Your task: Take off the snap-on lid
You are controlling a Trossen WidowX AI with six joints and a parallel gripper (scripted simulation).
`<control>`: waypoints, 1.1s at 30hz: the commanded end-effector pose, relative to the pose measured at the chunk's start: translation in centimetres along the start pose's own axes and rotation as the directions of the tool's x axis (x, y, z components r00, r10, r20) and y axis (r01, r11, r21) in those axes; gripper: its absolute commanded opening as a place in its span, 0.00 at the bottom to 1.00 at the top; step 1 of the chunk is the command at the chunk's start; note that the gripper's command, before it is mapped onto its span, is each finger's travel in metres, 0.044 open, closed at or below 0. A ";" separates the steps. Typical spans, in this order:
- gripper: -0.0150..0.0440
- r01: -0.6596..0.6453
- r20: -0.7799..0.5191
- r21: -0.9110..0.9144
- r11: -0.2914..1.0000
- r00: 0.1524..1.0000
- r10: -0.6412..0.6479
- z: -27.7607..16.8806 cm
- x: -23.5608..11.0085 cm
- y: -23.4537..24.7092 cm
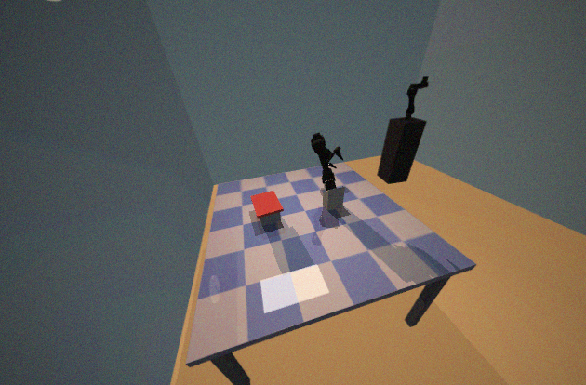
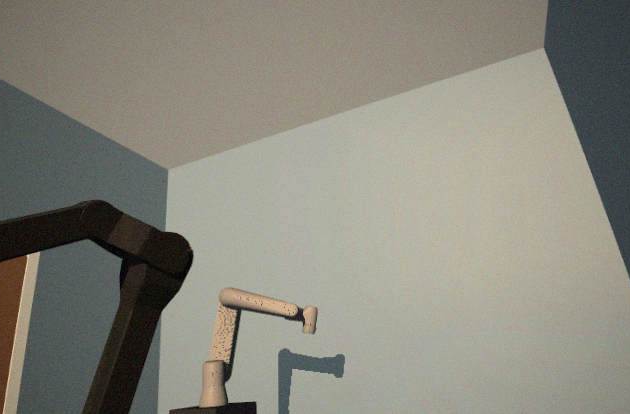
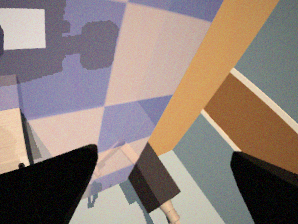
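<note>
A red lid sits on top of the grey storage box, which stands on the checkered table. The lid looks level and overhangs the box; whether it is snapped down all round cannot be told. My gripper is open, its two black fingers wide apart with nothing between them. It is raised above the far part of the table, to the right of the box and well away from it. The lid and box are out of sight in the wrist view and in the exterior view, which also does not show the gripper.
My arm stands on a pale block to the right of the box. A second arm stands on a tall dark pedestal beyond the table. A bright patch lies near the table's front edge.
</note>
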State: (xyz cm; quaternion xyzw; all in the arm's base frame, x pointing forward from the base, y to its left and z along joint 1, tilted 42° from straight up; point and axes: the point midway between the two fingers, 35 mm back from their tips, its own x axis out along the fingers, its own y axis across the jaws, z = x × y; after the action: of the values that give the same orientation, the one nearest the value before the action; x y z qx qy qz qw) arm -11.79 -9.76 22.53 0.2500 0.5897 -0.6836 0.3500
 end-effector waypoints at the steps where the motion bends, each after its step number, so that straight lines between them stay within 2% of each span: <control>1: 0.89 -0.002 0.007 0.006 1.000 1.000 0.002 0.1 0.0 0.0; 3: 0.80 -0.023 0.060 0.049 0.999 0.998 0.020 1.2 -0.4 0.4; 6: 0.67 -0.056 0.207 0.084 0.995 0.978 0.037 4.2 -1.4 1.3; 7: 0.65 -0.070 0.257 0.090 0.993 0.966 0.044 5.3 -1.8 1.6; 10: 0.65 -0.129 0.400 0.103 0.986 0.913 0.078 8.1 -3.5 3.0; 13: 0.65 -0.168 0.463 0.102 0.981 0.880 0.102 9.4 -4.4 3.8; 20: 0.65 -0.402 0.703 0.044 0.915 0.663 0.258 13.8 -10.3 8.8; 22: 0.65 -0.426 0.711 0.017 0.905 0.641 0.288 13.9 -11.0 9.5; 30: 0.65 -0.650 0.775 -0.160 0.743 0.384 0.502 14.0 -17.5 16.2; 33: 0.65 -0.688 0.773 -0.193 0.700 0.333 0.540 13.6 -18.8 17.7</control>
State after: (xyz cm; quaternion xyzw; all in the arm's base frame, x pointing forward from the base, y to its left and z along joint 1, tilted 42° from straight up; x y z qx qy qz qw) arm 11.71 -21.41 28.38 0.1393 0.1959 -0.6135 0.7523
